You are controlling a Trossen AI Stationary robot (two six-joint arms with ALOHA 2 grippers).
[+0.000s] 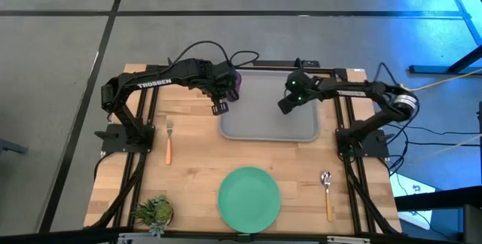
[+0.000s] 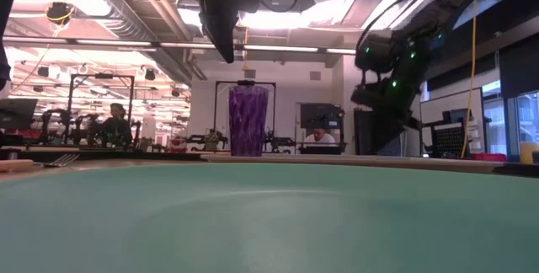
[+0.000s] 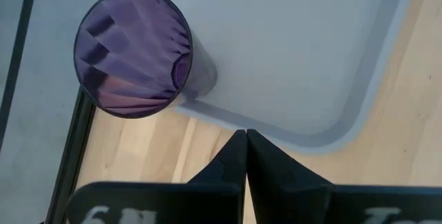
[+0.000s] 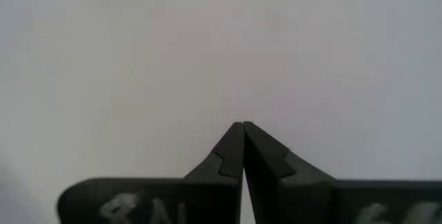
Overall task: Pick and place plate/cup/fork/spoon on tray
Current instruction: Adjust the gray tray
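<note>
From my console I read the cup point(image 1: 235, 83) as already placed: it stood upright in the far left corner of the tray point(image 1: 269, 127), free of both arms. The left gripper point(image 1: 220, 108) hung over the tray's left rim, just beside the cup and clear of it, its fingers pressed together on nothing; the left wrist view looked down into the purple tumbler from above. The right gripper point(image 1: 286, 105) hovered over the bare right half of the tray, fingers likewise pinched together and empty, with only grey tray floor under it in its wrist view. The other three pieces were all on the wooden table point(image 1: 197, 170): the fork point(image 1: 169, 138) lay near the left arm's base, well apart from the tray; the plate point(image 1: 249, 196) sat at the near edge, in front of the tray; the spoon point(image 1: 326, 192) lay to the plate's right, near the right arm's base. I judged the job about a quarter done and between picks. The fork looked the natural next target for the left arm, which would need to swing away from the tray, spread its fingers, and come down across the slim orange handle, low against the wood.
</note>
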